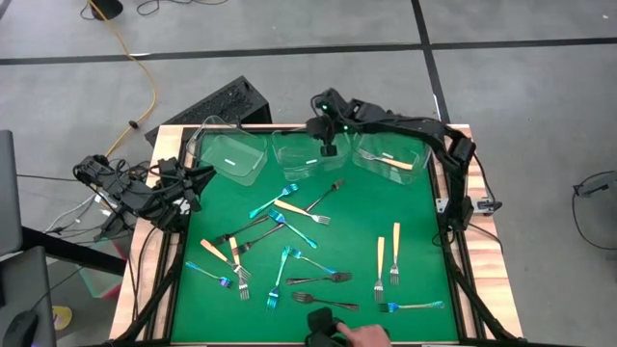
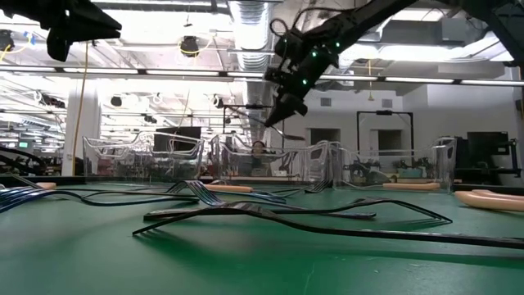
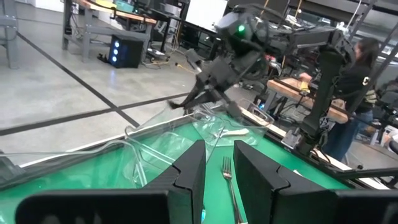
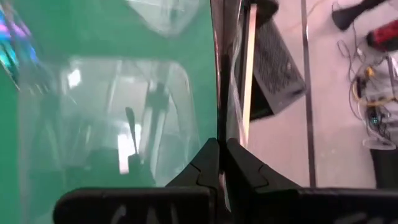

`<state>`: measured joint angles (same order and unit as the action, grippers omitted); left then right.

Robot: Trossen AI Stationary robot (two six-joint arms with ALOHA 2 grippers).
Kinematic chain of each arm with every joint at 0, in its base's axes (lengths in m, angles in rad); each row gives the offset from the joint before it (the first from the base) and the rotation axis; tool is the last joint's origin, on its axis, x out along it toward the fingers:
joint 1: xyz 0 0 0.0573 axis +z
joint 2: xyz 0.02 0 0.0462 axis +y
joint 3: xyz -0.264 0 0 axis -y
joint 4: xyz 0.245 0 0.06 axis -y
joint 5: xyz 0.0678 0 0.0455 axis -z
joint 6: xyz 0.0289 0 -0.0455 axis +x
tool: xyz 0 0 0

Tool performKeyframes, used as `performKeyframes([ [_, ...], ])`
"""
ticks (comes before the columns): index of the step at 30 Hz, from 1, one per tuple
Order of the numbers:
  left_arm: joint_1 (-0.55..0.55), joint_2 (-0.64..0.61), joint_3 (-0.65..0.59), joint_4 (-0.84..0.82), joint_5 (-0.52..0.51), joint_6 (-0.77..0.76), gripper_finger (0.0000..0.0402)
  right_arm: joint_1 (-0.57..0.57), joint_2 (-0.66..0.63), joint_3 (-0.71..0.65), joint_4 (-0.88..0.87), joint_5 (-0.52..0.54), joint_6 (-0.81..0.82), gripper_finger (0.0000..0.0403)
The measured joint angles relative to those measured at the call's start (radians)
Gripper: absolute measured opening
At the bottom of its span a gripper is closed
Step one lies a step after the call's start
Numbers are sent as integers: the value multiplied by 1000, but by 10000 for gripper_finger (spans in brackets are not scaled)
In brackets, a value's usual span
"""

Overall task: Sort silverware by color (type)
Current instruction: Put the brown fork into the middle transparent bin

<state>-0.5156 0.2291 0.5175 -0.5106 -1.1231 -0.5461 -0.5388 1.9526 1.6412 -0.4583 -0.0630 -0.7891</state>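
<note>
- Right gripper (image 1: 329,148) hangs above the middle tub (image 1: 304,152), top centre of the high view; fingers pressed together, a thin dark fork (image 4: 219,118) pinched edge-on between the tips in its wrist view.
- Low view: same gripper (image 2: 274,115) sits high over the row of tubs, a dark sliver sticking out near its tips; most likely the fork, hard to be sure.
- Left gripper (image 3: 217,163) parked at the table's left edge, mid-left of the high view, fingers partly apart, nothing between them; it looks down the mat at a fork (image 3: 229,180).
- Three clear tubs line the far edge of the green mat (image 1: 415,207): left tub (image 1: 231,154) looks empty from above, right tub (image 1: 390,154) holds a cream-handled fork (image 1: 390,160). What's in the middle tub I can't tell, the gripper covers it.
- Most forks are unsorted on the mat: blue ones (image 1: 280,280), dark ones (image 1: 323,303), and cream-handled ones (image 1: 395,253), spread centre to lower part of the frame.
- A person's hand (image 1: 364,335) at the bottom edge of the high view, beside a dark object.
- Step, my read: dropping off a dark fork at the middle tub; task early, big pile left.
- Next move needs: lower a bit, part the fingers so the fork lands inside the tub walls and not on a rim, then go back to the mat for another one.
</note>
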Motion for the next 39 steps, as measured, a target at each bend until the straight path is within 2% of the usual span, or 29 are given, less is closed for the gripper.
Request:
performKeyframes([
  [2, 0, 0, 0, 0, -12, 0, 69, 3, 30, 39, -37, -3, 3, 35],
  [4, 0, 0, 0, 0, -15, 1, 69, 0, 75, 92, -145, -3, 17, 35],
  [9, 0, 0, 0, 1, -2, 0, 69, 2, 218, 277, -325, 6, 21, 38],
  [15, 0, 0, 0, 0, 14, 4, 69, -3, 315, 430, -463, -11, 30, 39],
  [24, 0, 0, 0, 0, 20, 4, 69, 16, 378, 440, -525, -18, 32, 40],
  [39, 0, 0, 0, -10, 19, 11, 69, 12, 380, 385, -525, -15, 32, 40],
])
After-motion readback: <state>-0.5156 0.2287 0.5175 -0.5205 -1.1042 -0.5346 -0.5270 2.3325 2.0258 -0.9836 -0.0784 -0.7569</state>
